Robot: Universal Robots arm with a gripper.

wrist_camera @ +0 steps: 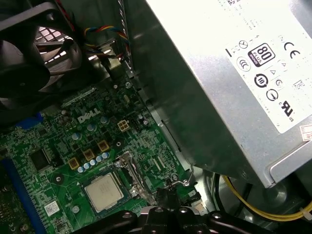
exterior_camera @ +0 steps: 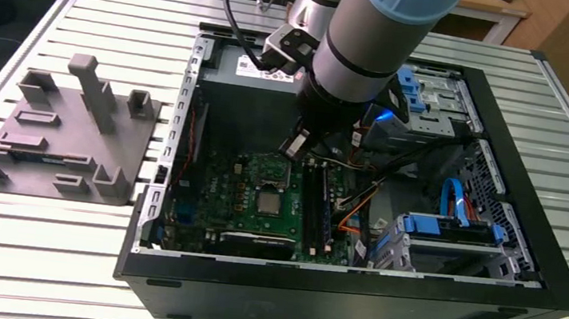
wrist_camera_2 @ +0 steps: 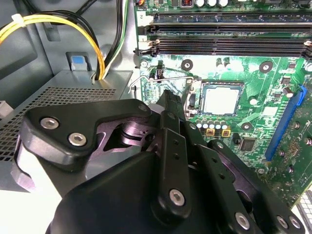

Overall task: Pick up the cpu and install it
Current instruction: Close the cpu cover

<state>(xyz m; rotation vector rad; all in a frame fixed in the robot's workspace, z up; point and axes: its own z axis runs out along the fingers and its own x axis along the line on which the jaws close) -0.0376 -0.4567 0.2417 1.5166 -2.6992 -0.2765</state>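
Note:
The cpu [exterior_camera: 270, 203] is a small silvery square lying flat in its socket on the green motherboard [exterior_camera: 219, 188] inside the open computer case. It also shows in both wrist views [wrist_camera_2: 222, 99] [wrist_camera: 103, 191]. My gripper [exterior_camera: 295, 146] hangs over the board just beside the socket, a short way from the cpu. Its fingers are shut together with nothing between them [wrist_camera_2: 168, 100] [wrist_camera: 168, 195]. The socket's thin wire lever [wrist_camera_2: 161, 79] [wrist_camera: 187, 177] stands right at the fingertips; I cannot tell whether they touch it.
The grey power supply box [wrist_camera: 234, 83] with a white label stands close beside the gripper. Yellow and black cables [wrist_camera_2: 58, 22] run past it. Memory slots [wrist_camera_2: 229, 44], a black fan [wrist_camera: 29, 63] and blue drive cages [exterior_camera: 454, 227] crowd the case. A grey parts fixture [exterior_camera: 61, 142] sits on the slatted table.

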